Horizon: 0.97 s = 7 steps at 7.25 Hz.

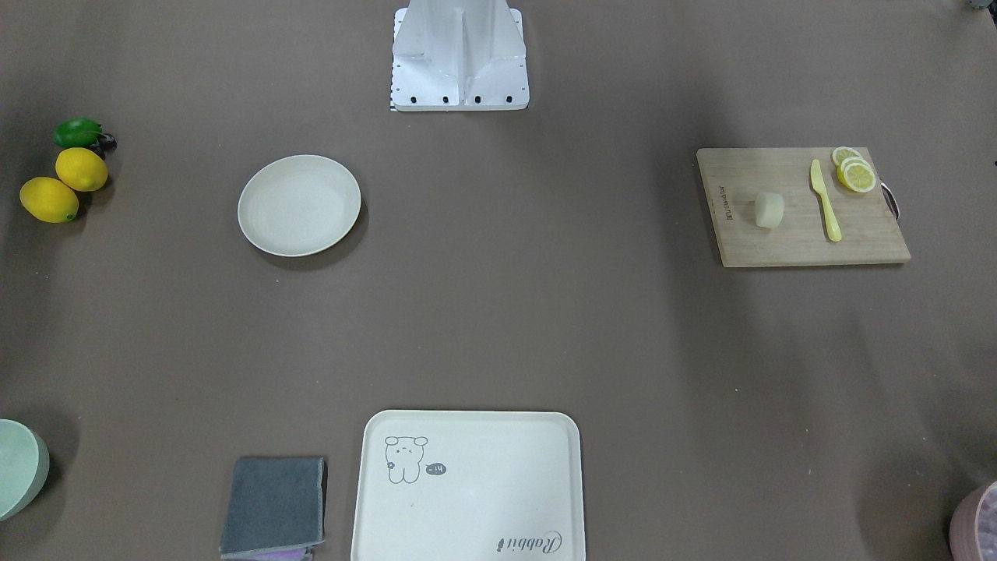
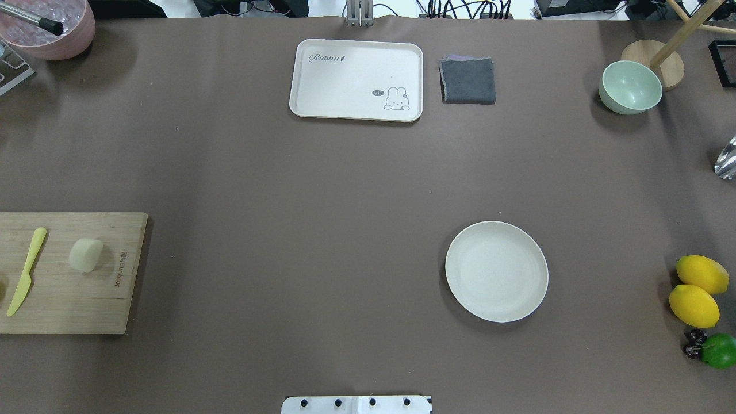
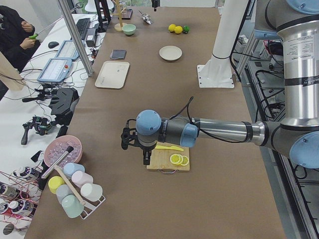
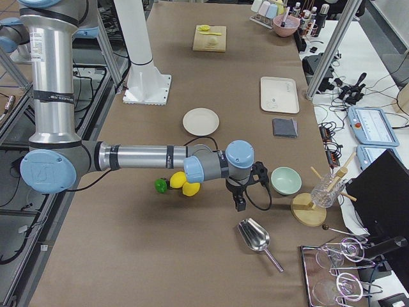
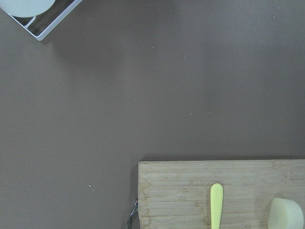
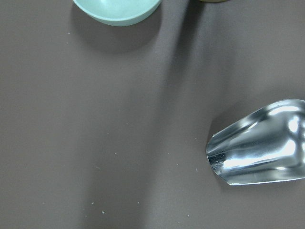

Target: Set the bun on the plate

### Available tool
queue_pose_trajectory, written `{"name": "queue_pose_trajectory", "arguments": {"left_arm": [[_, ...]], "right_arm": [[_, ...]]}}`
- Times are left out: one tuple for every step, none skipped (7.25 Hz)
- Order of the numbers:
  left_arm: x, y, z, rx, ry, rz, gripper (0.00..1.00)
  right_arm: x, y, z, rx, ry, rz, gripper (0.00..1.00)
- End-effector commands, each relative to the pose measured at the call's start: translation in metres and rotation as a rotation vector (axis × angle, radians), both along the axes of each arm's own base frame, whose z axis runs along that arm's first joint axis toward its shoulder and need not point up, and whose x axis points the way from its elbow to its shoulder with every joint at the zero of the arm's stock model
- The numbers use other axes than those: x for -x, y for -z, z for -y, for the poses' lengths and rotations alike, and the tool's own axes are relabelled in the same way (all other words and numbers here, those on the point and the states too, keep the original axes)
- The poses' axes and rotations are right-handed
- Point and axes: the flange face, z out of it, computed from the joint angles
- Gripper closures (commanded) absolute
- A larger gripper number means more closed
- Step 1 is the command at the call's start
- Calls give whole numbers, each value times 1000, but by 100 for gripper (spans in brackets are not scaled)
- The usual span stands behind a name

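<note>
The bun, a small pale cream lump, lies on a wooden cutting board beside a yellow knife; it also shows as the bun and the bun. The plate, round and off-white, sits bare on the table far from the board, seen too as the plate. My left gripper hangs above the board's outer end, and the arm hides the bun in that view. My right gripper hovers between two lemons and a green bowl. For both grippers I cannot tell whether they are open or shut.
Lemon slices lie at the board's corner. A cream tray and grey cloth sit at the far edge. A green bowl, lemons, a lime and a metal scoop lie on my right. A pink bowl stands far left.
</note>
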Motion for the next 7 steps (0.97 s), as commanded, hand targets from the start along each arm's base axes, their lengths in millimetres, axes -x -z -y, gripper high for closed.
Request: {"name": "queue_pose_trajectory", "arguments": {"left_arm": [[-4, 3, 1, -3, -8, 13, 2], [-5, -9, 5, 14, -13, 16, 2], [-5, -6, 3, 5, -14, 16, 2], [-4, -8, 5, 8, -13, 23, 2], [3, 2, 0, -17, 7, 44, 2], [6, 6, -16, -25, 13, 48, 2], [6, 6, -18, -24, 13, 49, 2]], "right_arm": [[6, 2, -6, 1, 14, 16, 0], [11, 5, -2, 2, 23, 32, 0], [31, 9, 3, -8, 57, 22, 0], [30, 10, 3, -8, 55, 28, 0], [30, 9, 1, -1, 53, 28, 0], [30, 13, -2, -12, 53, 29, 0], [28, 20, -3, -32, 53, 41, 0]]}}
